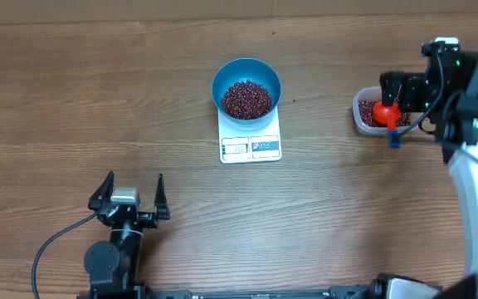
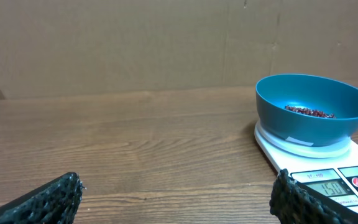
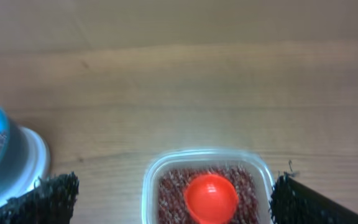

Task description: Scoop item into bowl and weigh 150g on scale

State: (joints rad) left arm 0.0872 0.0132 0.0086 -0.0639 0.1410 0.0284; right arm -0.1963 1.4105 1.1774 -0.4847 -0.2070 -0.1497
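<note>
The blue bowl (image 1: pixel 246 79) sits on the white scale (image 1: pixel 251 146) at the middle of the wooden table (image 1: pixel 98 91), covering the scale's far part so only the near panel edge shows. A heap of red-brown beans (image 1: pixel 247 99) lies in the bowl; from the left wrist view only the heap's top peeks over the rim. The scale's display is partly cut off by a fingertip there, and its digits are hard to read surely.

The left gripper (image 1: pixel 131 193) rests at the near left, well apart from the scale, jaws spread wide with nothing between them.

At the far right, the right gripper (image 3: pixel 176 180) hangs over a clear tub (image 3: pixel 151 180), jaws wide and empty, with only the finger pads (image 3: pixel 48 199) visible in the frame's lower corners. More beans fill the tub, and a red scoop (image 3: pixel 211 198) lies on them. The tub's near side is cut off in the wrist view. From overhead the arm hides part of the tub, and the scoop's blue handle (image 1: pixel 394 138) pokes out on the near side.
</note>
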